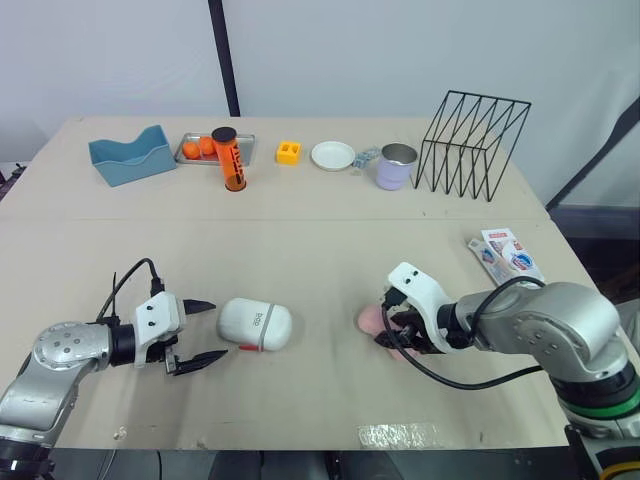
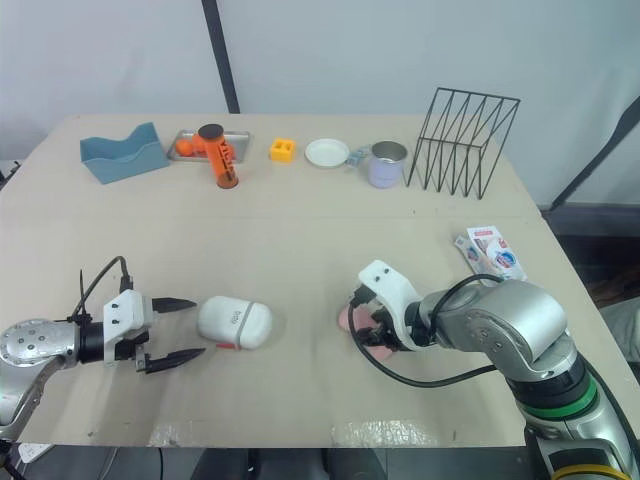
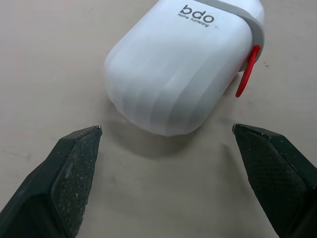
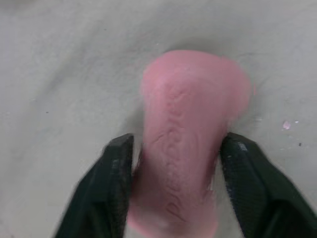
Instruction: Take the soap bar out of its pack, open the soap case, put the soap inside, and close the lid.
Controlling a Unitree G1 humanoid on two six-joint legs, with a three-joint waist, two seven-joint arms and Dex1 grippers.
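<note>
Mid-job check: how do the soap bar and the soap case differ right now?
The soap bar is pink and bare; the soap case is white with a red latch, lid shut. The soap bar is between the closing jaws of the right tool; the soap case lies free ahead of the open left tool. The soap case looks bulkier than the soap bar. Both rest on the table.

Smooth glossy white plastic soap case [image 3: 168,74], matt waxy pink soap bar [image 4: 188,129], matt beige table [image 1: 320,250], metal wire rack [image 1: 472,146].
</note>
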